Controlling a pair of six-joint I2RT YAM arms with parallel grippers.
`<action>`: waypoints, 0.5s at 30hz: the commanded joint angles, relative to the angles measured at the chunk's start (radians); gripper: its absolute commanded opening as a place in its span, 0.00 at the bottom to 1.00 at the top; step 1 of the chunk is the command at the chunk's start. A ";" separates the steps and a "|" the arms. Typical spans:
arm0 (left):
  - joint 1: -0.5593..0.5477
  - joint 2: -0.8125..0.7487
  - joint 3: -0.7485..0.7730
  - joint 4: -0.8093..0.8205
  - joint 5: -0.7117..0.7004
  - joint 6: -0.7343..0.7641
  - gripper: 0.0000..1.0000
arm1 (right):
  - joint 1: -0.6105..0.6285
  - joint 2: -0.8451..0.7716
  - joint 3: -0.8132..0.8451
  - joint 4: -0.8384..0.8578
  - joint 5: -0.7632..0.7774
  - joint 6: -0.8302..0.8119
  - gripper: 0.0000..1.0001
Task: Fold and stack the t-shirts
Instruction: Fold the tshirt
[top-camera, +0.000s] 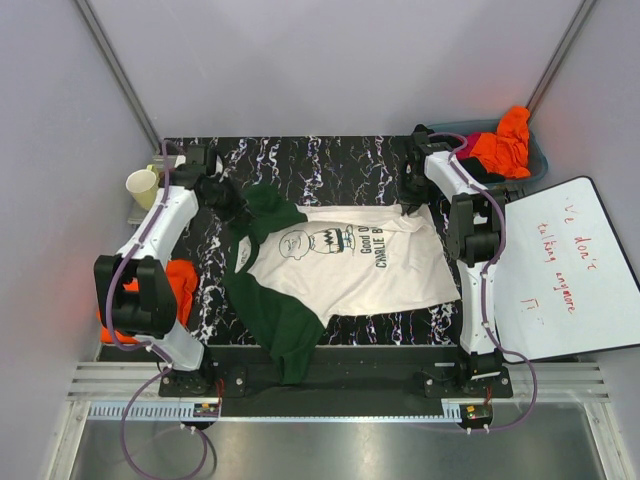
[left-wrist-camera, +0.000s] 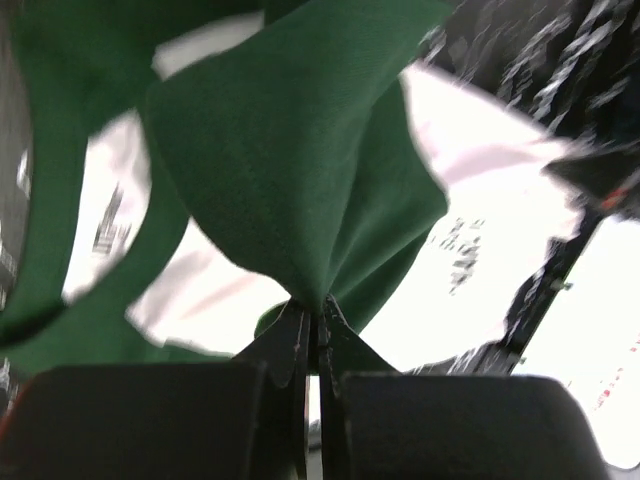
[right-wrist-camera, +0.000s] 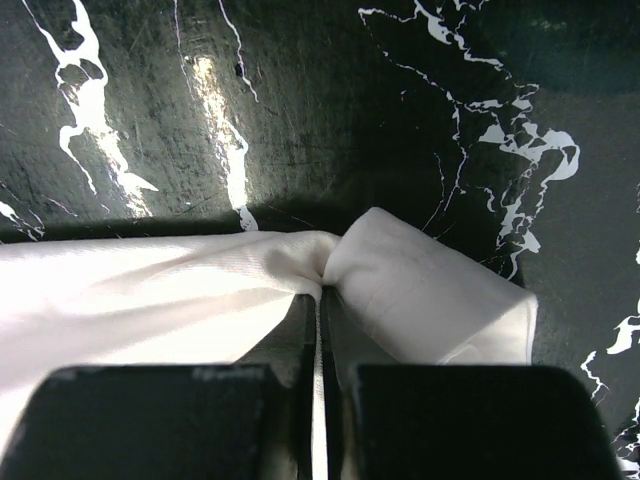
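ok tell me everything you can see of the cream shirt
The cream shirt is soft knit cloth with dark green sleeves, a printed cartoon and dark lettering on the chest. It lies spread front up across the black marbled table, wrinkled and unfolded. The left end effector pinches green sleeve cloth, and the right end effector pinches a cream fold at the far right corner.

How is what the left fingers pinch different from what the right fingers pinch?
The left fingers pinch the dark green sleeve; the right fingers pinch cream cloth. The left hold the cream t-shirt at its far left, the right at its far right. Both are shut on that one shirt.
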 joint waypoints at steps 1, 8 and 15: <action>-0.017 -0.072 -0.059 -0.157 0.016 0.010 0.00 | -0.013 0.019 -0.039 -0.021 0.023 -0.019 0.00; -0.055 -0.115 -0.098 -0.307 0.080 -0.005 0.00 | -0.011 0.022 -0.040 -0.020 -0.012 -0.020 0.00; -0.074 -0.158 -0.154 -0.443 0.062 0.027 0.00 | -0.013 0.019 -0.046 -0.017 -0.017 -0.022 0.00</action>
